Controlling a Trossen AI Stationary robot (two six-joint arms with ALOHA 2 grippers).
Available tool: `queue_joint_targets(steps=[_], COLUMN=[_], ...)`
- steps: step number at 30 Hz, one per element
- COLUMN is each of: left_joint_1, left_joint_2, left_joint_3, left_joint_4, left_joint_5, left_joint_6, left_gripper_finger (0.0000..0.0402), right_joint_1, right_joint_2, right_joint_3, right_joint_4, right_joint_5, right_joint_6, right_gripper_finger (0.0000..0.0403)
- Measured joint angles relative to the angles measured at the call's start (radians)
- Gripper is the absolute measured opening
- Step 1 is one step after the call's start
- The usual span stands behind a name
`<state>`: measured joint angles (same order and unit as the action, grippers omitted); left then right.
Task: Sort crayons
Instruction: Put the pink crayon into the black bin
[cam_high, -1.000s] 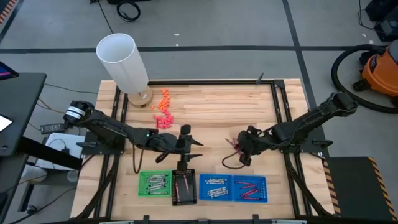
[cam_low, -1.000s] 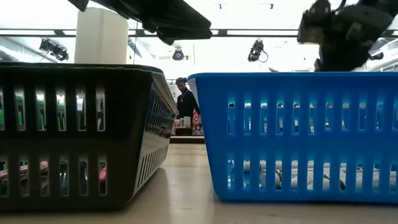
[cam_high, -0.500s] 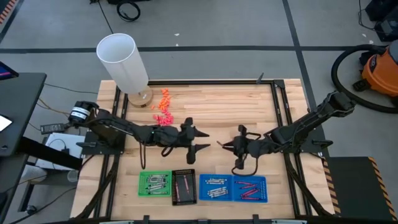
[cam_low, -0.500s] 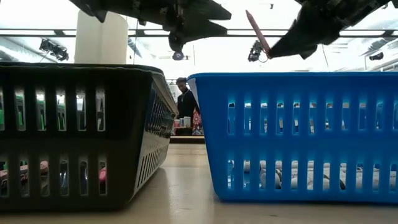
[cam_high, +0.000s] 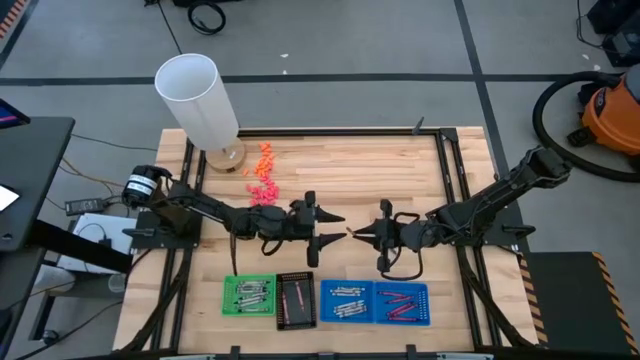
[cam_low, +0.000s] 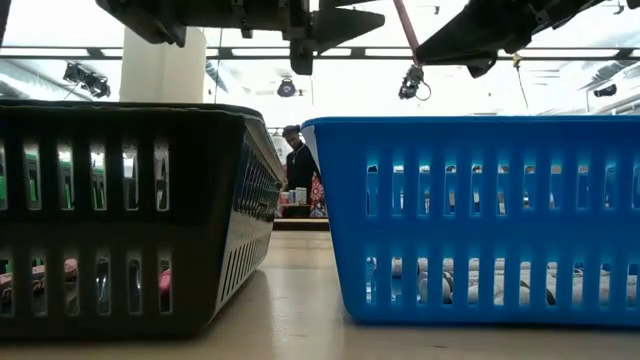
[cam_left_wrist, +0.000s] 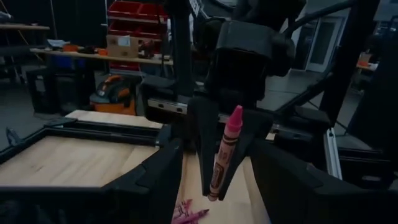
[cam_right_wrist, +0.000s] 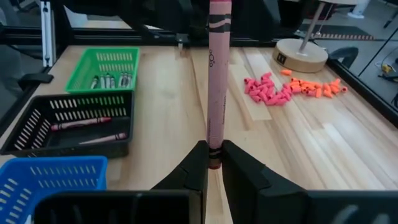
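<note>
Pinching pink crayon (cam_right_wrist: 218, 81) — right end effector (cam_right_wrist: 212, 163).

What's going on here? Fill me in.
A two-armed robot is sorting crayons into small trays. The right gripper is shut on a pink crayon, holding it out over the middle of the table toward the left gripper, which is open and faces it closely. Other crayons already lie in the green tray, black tray and blue tray at the table's front edge.
</note>
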<state>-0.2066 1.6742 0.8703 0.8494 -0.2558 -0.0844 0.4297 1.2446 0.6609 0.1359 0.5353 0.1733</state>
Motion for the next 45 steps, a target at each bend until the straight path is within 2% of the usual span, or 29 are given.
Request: queue_joint_targets(steps=[6,10,17,30,33,42,45], left_joint_1=[0.003,0.008,0.008,0.008,0.008,0.008,0.008], left_joint_2=[0.03,0.044,0.062,0.062,0.062,0.062,0.062], left_joint_3=[0.001,0.017,0.034,0.034,0.034,0.034,0.034], left_joint_4=[0.086,0.079,0.169,0.162,0.156,0.122,0.118], left_joint_5=[0.0,-0.001,0.0,-0.001,0.0,-0.002,0.0], left_joint_6=[0.022,0.029,0.109,0.125,0.124,0.125,0.129], left_gripper_finger=[0.0199,0.0199,0.0195,0.0189,0.0161,0.0043,0.0017], right_joint_1=[-0.001,-0.001,-0.006,-0.014,-0.014,-0.015,-0.015], right_joint_2=[0.0,0.0,0.0,0.0,0.0,0.0,0.0], right_joint_3=[0.0,0.0,0.0,0.0,0.0,0.0,0.0], right_joint_4=[0.022,0.042,0.066,0.073,0.073,0.079,0.078], right_joint_5=[0.017,0.023,0.033,0.033,0.033,0.034,0.026], right_joint_6=[-0.022,-0.043,-0.065,-0.072,-0.072,-0.072,-0.072], right_gripper_finger=[0.0047,0.0047,0.0047,0.0047,0.0047,0.0047,0.0049])
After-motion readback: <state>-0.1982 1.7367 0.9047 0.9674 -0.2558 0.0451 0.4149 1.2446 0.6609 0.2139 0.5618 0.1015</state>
